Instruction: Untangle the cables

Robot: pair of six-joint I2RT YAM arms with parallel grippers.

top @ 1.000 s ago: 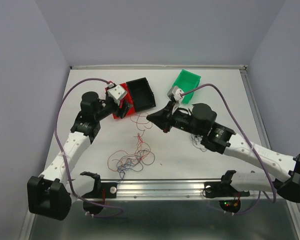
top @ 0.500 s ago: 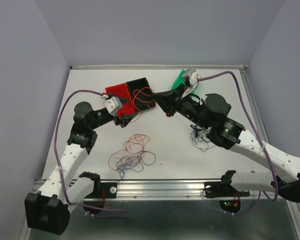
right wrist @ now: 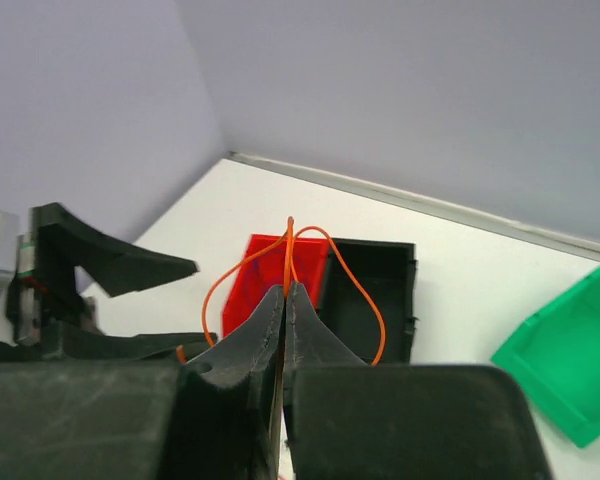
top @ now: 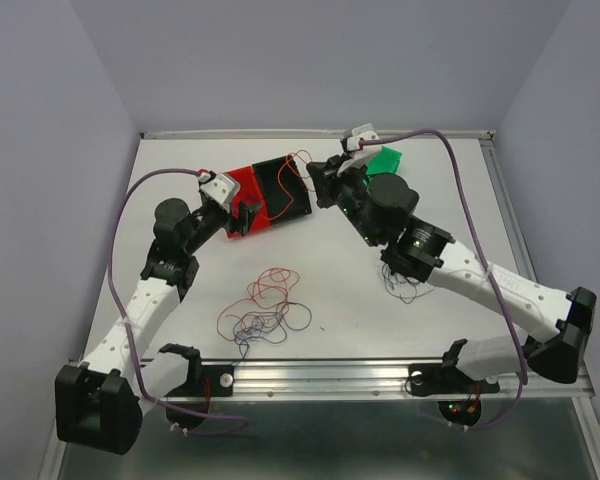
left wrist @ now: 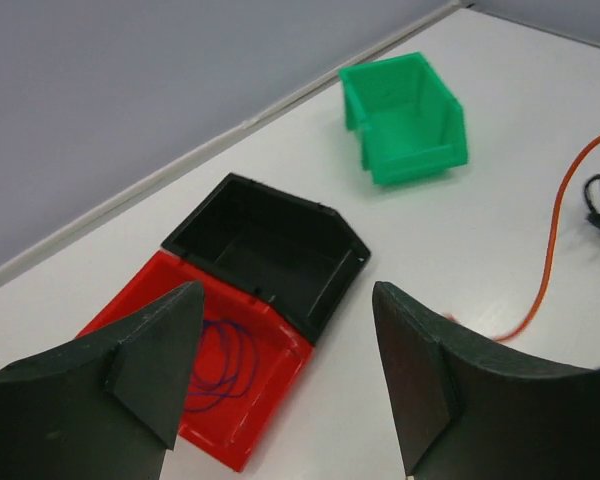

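Note:
The cables lie as a loose tangle (top: pixel 265 312) of red, blue and black strands on the table near the front. A small black bunch (top: pixel 404 281) sits beside my right arm. My right gripper (top: pixel 314 184) (right wrist: pixel 286 291) is shut on an orange cable (right wrist: pixel 289 250) (top: pixel 283 184) that loops above the black bin (top: pixel 292 200) (right wrist: pixel 382 290). My left gripper (top: pixel 242 217) (left wrist: pixel 285 300) stands open with nothing in it, just in front of the red bin (top: pixel 248 186) (left wrist: pixel 260 425). A purple cable (left wrist: pixel 220 362) lies coiled in that bin.
A green bin (top: pixel 386 160) (left wrist: pixel 408 120) (right wrist: pixel 570 360) stands at the back right, behind my right wrist. Thick lilac hoses arch over both arms. The raised table edge (top: pixel 310 132) runs along the back.
My right gripper has carried the orange cable up and back from the table's middle to above the black bin. My left gripper stayed at the red bin and opened wider.

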